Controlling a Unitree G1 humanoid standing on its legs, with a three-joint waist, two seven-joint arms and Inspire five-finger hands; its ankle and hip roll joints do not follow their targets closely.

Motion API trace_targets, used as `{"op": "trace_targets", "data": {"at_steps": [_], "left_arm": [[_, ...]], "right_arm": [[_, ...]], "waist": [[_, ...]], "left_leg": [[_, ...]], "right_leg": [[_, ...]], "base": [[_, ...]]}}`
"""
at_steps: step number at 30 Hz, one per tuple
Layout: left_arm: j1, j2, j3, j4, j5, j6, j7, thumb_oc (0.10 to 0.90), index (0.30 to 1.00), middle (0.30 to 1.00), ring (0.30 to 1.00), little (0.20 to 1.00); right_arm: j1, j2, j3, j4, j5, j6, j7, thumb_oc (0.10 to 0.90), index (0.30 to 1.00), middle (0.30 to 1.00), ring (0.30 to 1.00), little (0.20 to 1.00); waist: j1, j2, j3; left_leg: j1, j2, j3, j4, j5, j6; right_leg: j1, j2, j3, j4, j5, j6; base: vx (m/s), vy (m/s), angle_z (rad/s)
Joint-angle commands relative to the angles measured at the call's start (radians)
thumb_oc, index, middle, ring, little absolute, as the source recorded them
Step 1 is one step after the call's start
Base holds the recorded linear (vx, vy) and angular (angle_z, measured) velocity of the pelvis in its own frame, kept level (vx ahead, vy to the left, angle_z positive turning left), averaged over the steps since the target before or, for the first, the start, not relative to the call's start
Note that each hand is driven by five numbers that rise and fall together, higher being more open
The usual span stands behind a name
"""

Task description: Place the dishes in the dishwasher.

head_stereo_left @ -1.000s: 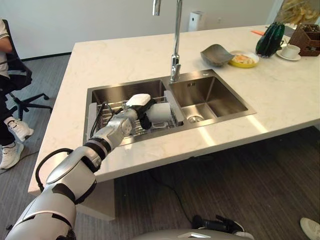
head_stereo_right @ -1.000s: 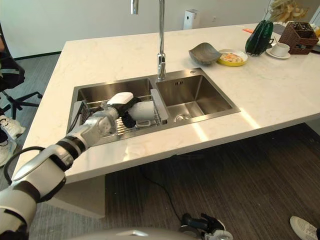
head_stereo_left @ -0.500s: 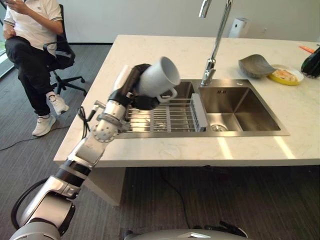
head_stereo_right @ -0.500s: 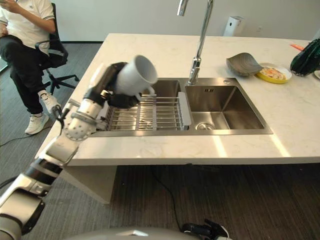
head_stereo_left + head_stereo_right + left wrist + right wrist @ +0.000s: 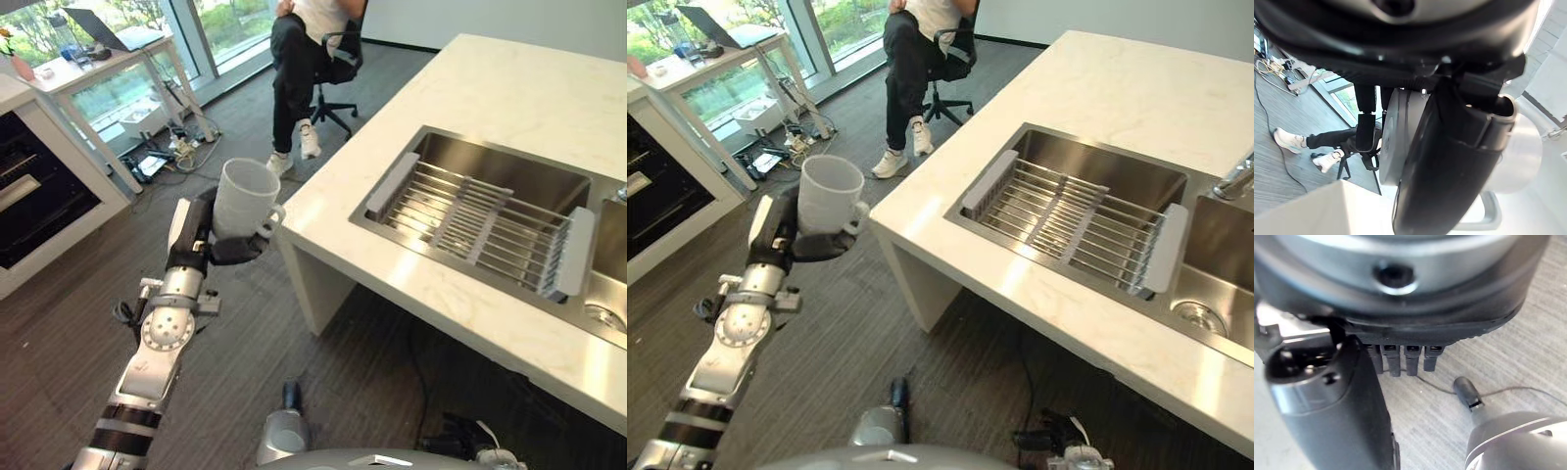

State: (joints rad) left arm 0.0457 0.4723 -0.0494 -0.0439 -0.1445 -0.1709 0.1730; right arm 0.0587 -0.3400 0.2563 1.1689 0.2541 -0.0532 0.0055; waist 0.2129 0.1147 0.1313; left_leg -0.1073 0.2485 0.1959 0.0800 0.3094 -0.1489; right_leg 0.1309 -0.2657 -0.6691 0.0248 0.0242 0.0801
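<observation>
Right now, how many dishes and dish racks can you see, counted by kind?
White mug, held upright in the left hand out over the floor: 1
Wire dish rack in the sink: 1
Total: 2
</observation>
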Motion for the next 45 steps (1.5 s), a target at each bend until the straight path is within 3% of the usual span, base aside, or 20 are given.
{"op": "trace_targets", "data": {"at_steps": [1,5,6,9,11,12,14,15,16,17,21,22,23,24,26,27,28,29,34,45], "left_arm": [[-0.039,0.029,0.140,-0.118,-0.045,-0.109,0.001,0.400,0.300,0.300,0.300,0.300],[-0.011,0.024,0.143,-0.111,-0.058,-0.103,-0.024,0.400,0.300,0.300,0.300,0.300],[-0.001,0.030,0.139,-0.130,-0.043,-0.101,-0.038,0.400,0.300,0.300,0.300,0.300],[-0.009,0.042,0.103,-0.151,-0.009,-0.091,-0.057,0.400,0.300,0.300,0.300,0.300],[0.008,0.040,0.105,-0.156,-0.006,-0.090,-0.062,0.400,0.300,0.300,0.300,0.300],[0.024,0.035,0.111,-0.164,-0.001,-0.091,-0.063,0.400,0.300,0.300,0.300,0.300],[0.033,0.040,0.124,-0.173,0.017,-0.092,-0.072,0.400,0.300,0.300,0.300,0.300],[0.051,0.021,0.121,-0.171,0.047,-0.095,-0.079,0.400,0.300,0.300,0.300,0.300],[0.049,0.021,0.116,-0.172,0.048,-0.096,-0.080,0.400,0.300,0.300,0.300,0.300],[0.058,0.017,0.087,-0.177,0.053,-0.084,-0.094,0.400,0.300,0.300,0.300,0.300],[0.053,0.025,0.077,-0.185,0.065,-0.077,-0.101,0.400,0.300,0.300,0.300,0.300],[0.046,0.058,0.048,-0.196,0.093,-0.078,-0.089,0.400,0.300,0.300,0.300,0.300],[0.030,0.081,0.026,-0.191,0.103,-0.084,-0.075,0.400,0.300,0.300,0.300,0.300],[0.015,0.093,0.011,-0.179,0.107,-0.088,-0.070,0.400,0.300,0.300,0.300,0.300],[-0.011,0.102,-0.021,-0.155,0.111,-0.089,-0.063,0.400,0.300,0.300,0.300,0.300],[-0.032,0.104,-0.028,-0.146,0.110,-0.092,-0.062,0.400,0.300,0.300,0.300,0.300],[-0.040,0.106,-0.035,-0.144,0.113,-0.096,-0.061,0.400,0.300,0.300,0.300,0.300],[-0.043,0.093,-0.043,-0.135,0.105,-0.107,-0.050,0.400,0.300,0.300,0.300,0.300],[0.042,0.070,0.005,-0.140,0.061,-0.100,-0.052,0.400,0.300,0.300,0.300,0.300],[0.086,0.036,0.043,-0.140,0.060,-0.092,-0.049,0.400,0.300,0.300,0.300,0.300]], "right_arm": [[-0.043,0.058,-0.039,-0.014,-0.028,-0.002,0.003,0.800,0.900,0.900,0.900,0.900],[-0.031,0.059,-0.054,-0.024,-0.025,0.011,0.010,0.800,0.900,0.900,0.900,0.900],[-0.026,0.064,-0.062,-0.021,-0.024,0.015,0.011,0.800,0.900,0.900,0.900,0.900],[-0.013,0.066,-0.082,-0.006,-0.028,0.014,0.006,0.800,0.900,0.900,0.900,0.900],[-0.012,0.067,-0.080,-0.003,-0.034,0.016,0.007,0.800,0.900,0.900,0.900,0.900],[-0.020,0.065,-0.076,0.003,-0.041,0.016,0.004,0.800,0.900,0.900,0.900,0.900],[-0.028,0.067,-0.078,0.010,-0.045,0.015,0.002,0.800,0.900,0.900,0.900,0.900],[-0.019,0.086,-0.084,0.063,-0.067,0.012,-0.029,0.800,0.900,0.900,0.900,0.900],[-0.022,0.088,-0.089,0.071,-0.069,0.007,-0.032,0.800,0.900,0.900,0.900,0.900],[-0.057,0.051,-0.150,0.137,-0.088,0.028,-0.040,0.800,0.900,0.900,0.900,0.900],[-0.065,0.048,-0.177,0.145,-0.077,0.027,-0.039,0.800,0.900,0.900,0.900,0.900],[-0.095,0.055,-0.211,0.142,-0.028,0.018,-0.050,0.800,0.900,0.900,0.900,0.900],[-0.101,0.069,-0.225,0.139,0.018,0.012,-0.051,0.800,0.900,0.900,0.900,0.900],[-0.096,0.079,-0.212,0.132,0.027,0.010,-0.043,0.800,0.900,0.900,0.900,0.900],[-0.081,0.084,-0.176,0.113,0.029,0.003,-0.036,0.800,0.900,0.900,0.900,0.900],[-0.077,0.085,-0.157,0.097,0.027,-0.002,-0.034,0.800,0.900,0.900,0.900,0.900],[-0.074,0.087,-0.146,0.085,0.032,-0.007,-0.036,0.800,0.900,0.900,0.900,0.900],[-0.080,0.094,-0.119,0.068,0.028,-0.012,-0.038,0.800,0.900,0.900,0.900,0.900],[-0.095,0.099,-0.088,0.076,0.005,-0.009,-0.045,0.800,0.900,0.900,0.900,0.900],[-0.071,0.111,-0.030,0.057,-0.028,-0.008,-0.012,0.800,0.900,0.900,0.900,0.900]], "waist": [[0.010,-0.028,-0.017],[-0.045,-0.037,-0.046],[-0.069,-0.025,-0.063],[-0.107,-0.015,-0.083],[-0.102,-0.013,-0.087],[-0.094,-0.017,-0.082],[-0.074,-0.036,-0.074],[-0.027,-0.049,-0.068],[-0.029,-0.052,-0.066],[0.016,-0.056,-0.060],[0.020,-0.066,-0.049],[0.011,-0.075,-0.026],[-0.010,-0.081,-0.001],[-0.018,-0.085,0.004],[-0.048,-0.097,0.010],[-0.060,-0.109,0.021],[-0.046,-0.118,0.030],[-0.030,-0.141,0.042],[-0.014,-0.140,0.013],[-0.046,-0.141,-0.018]], "left_leg": [[0.144,0.142,-0.011,-0.015,0.022,-0.113],[0.235,0.162,0.042,0.020,-0.013,-0.113],[0.270,0.148,0.072,-0.012,-0.061,-0.113],[0.290,0.138,0.177,-0.129,-0.115,-0.111],[0.295,0.123,0.163,-0.140,-0.151,-0.105],[0.289,0.105,0.149,-0.133,-0.202,-0.088],[0.270,0.066,0.135,-0.112,-0.284,-0.058],[0.252,0.007,0.085,-0.080,-0.354,-0.022],[0.249,0.000,0.079,-0.074,-0.359,-0.017],[0.249,-0.065,0.020,-0.058,-0.403,0.021],[0.252,-0.094,-0.018,-0.051,-0.420,0.038],[0.243,-0.120,-0.095,-0.028,-0.437,0.049],[0.212,-0.156,-0.178,-0.004,-0.425,0.057],[0.190,-0.176,-0.236,0.005,-0.416,0.062],[0.159,-0.226,-0.350,0.001,-0.394,0.086],[0.150,-0.254,-0.414,-0.001,-0.384,0.091],[0.146,-0.267,-0.448,0.001,-0.381,0.091],[0.132,-0.274,-0.490,0.012,-0.381,0.082],[0.150,-0.222,-0.479,-0.027,-0.372,0.054],[0.202,-0.155,-0.410,-0.118,-0.336,0.044]], "right_leg": [[-0.034,0.073,-0.074,-0.109,-0.057,0.022],[-0.061,0.054,-0.134,-0.101,-0.041,0.007],[-0.068,0.051,-0.168,-0.097,-0.028,0.007],[-0.054,0.008,-0.246,-0.080,0.027,0.026],[-0.052,-0.003,-0.248,-0.071,0.035,0.033],[-0.054,-0.031,-0.252,-0.055,0.054,0.048],[-0.048,-0.100,-0.278,-0.022,0.085,0.073],[-0.022,-0.162,-0.301,0.013,0.102,0.103],[-0.018,-0.173,-0.310,0.018,0.104,0.106],[0.031,-0.249,-0.350,0.113,0.106,0.136],[0.054,-0.290,-0.351,0.177,0.102,0.154],[0.022,-0.281,-0.185,0.228,0.101,0.164],[-0.022,-0.205,0.066,0.199,0.058,0.155],[-0.030,-0.142,0.221,0.166,0.009,0.154],[-0.057,-0.002,0.480,0.130,-0.074,0.124],[-0.068,0.044,0.558,0.132,-0.093,0.112],[-0.061,0.052,0.563,0.129,-0.096,0.093],[0.003,0.032,0.484,0.084,-0.087,0.082],[0.085,0.061,0.406,-0.059,-0.036,0.088],[0.061,0.088,0.441,-0.112,-0.014,0.083]], "base": [[-0.39,0.012,1.19],[-0.27,0.014,1.12],[-0.45,0.044,1.16],[-0.23,0.179,1.45],[-0.12,0.230,1.68],[-0.13,0.234,1.24],[-0.20,0.395,0.43],[-0.13,0.374,0.71],[-0.03,0.544,1.14],[0.03,0.303,1.13],[0.02,0.175,1.13],[-0.13,0.165,0.99],[-0.12,0.198,1.48],[-0.06,0.133,1.62],[0.08,0.119,1.93],[0.08,0.071,2.26],[0.06,-0.151,3.05],[0.08,-0.236,2.70],[0.08,-0.159,1.23],[0.05,-0.056,-0.29]]}}
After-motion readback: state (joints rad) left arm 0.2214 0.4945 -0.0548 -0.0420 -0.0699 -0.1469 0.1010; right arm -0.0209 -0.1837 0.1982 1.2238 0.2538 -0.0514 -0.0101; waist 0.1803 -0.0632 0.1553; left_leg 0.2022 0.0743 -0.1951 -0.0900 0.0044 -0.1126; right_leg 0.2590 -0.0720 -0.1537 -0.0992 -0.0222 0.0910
